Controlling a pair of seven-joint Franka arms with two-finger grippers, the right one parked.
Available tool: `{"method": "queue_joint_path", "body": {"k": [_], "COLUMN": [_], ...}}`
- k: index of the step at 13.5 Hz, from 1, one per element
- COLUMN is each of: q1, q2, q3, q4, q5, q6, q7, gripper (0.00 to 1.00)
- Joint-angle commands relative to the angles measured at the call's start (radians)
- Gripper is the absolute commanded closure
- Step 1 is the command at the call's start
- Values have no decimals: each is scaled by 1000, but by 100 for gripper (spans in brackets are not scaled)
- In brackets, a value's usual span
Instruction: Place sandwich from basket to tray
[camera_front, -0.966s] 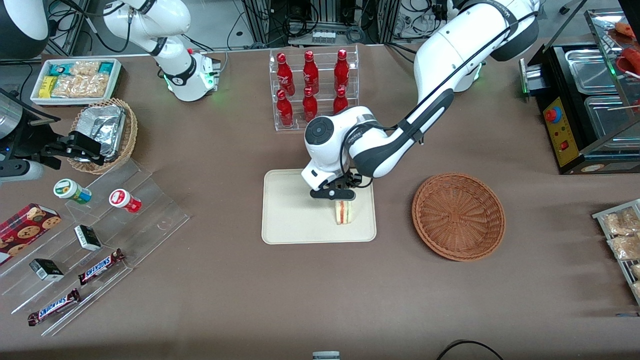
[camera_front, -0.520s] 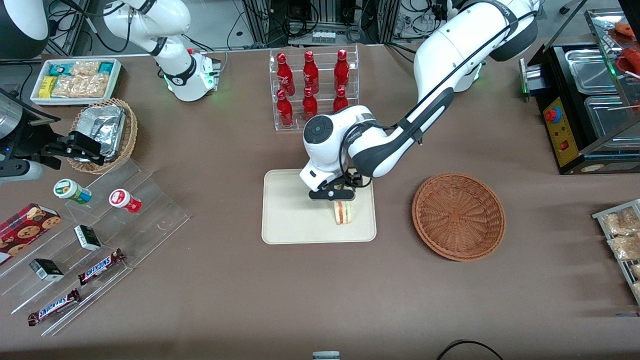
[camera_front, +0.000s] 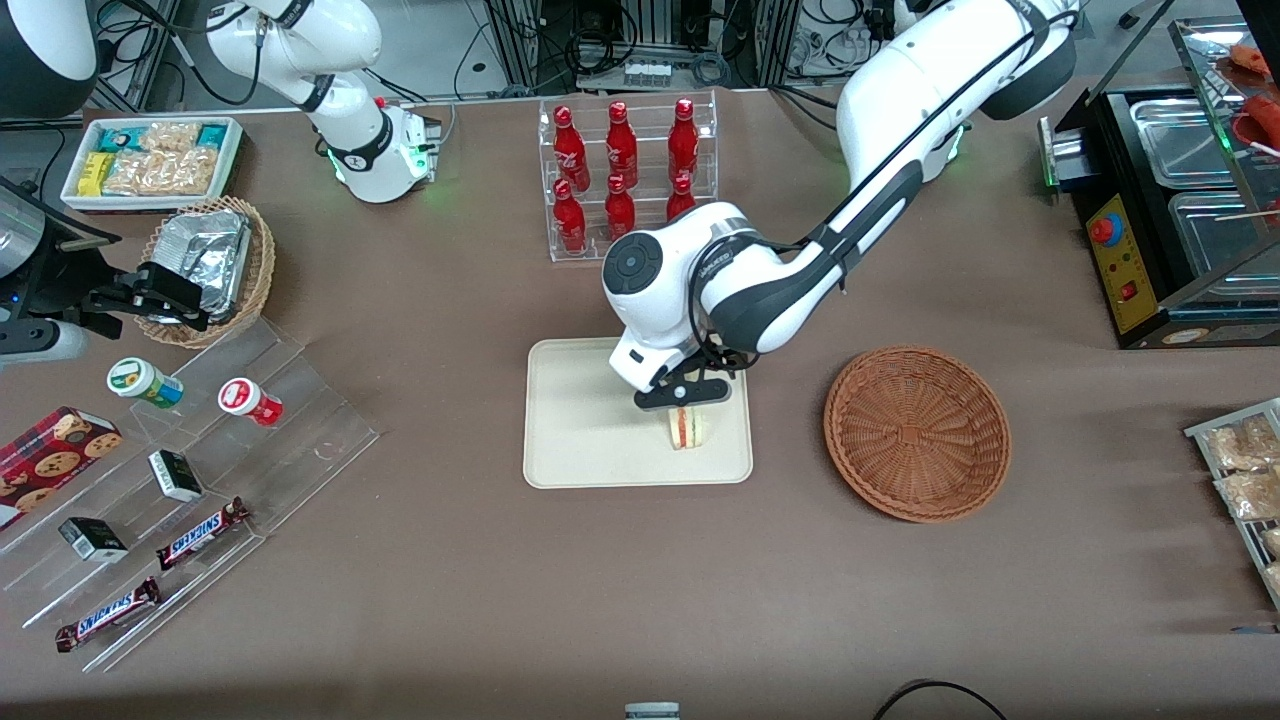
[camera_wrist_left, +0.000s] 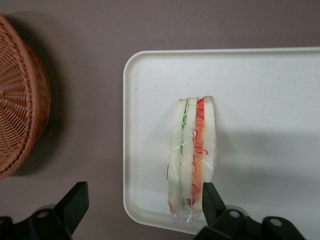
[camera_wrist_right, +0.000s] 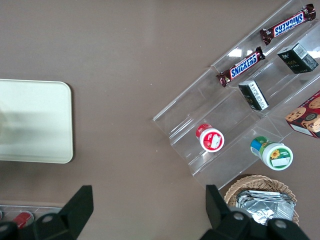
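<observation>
The sandwich (camera_front: 686, 428) stands on its edge on the cream tray (camera_front: 590, 430), near the tray's corner closest to the basket. The round reddish-brown basket (camera_front: 917, 432) sits empty beside the tray, toward the working arm's end. My left gripper (camera_front: 683, 395) hovers well above the sandwich. In the left wrist view the gripper (camera_wrist_left: 142, 205) is open wide. One finger (camera_wrist_left: 212, 200) is beside the red-filling side of the sandwich (camera_wrist_left: 192, 155), the other (camera_wrist_left: 75, 200) is over bare table off the tray's (camera_wrist_left: 260, 100) rim. The basket's edge (camera_wrist_left: 20, 100) shows too.
A clear rack of red bottles (camera_front: 625, 175) stands farther from the camera than the tray. A tan basket of foil packets (camera_front: 205, 265), a white snack bin (camera_front: 150, 160) and acrylic steps with snacks (camera_front: 200, 450) lie toward the parked arm's end. A black appliance (camera_front: 1170, 200) stands at the working arm's end.
My gripper and wrist have shifted slightly toward the basket. The sandwich has stayed in place on the tray.
</observation>
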Motion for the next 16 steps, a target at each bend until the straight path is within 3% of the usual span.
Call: {"method": "queue_joint_path", "body": {"k": [1,3,6,8,10,12,13,16], "q1": [6,35,51,90,74,11,15,64], "q2": [-47,-70,-118,-173,-254,-340,-378,-449], "q3": [10,12,15,27,166,373,427,498], "q4": [51,83,137,138,128,105,89,88], "q5": [-91,-151,-163,-215,-348,-488,-541,-565], "q6": [-46,-46,-116,-156,-159,-183,-214,-335], "q7": [-12,-11,-3,26,115,316,415,697], "gripper": [0,0,0,0,0,0,0,0]}}
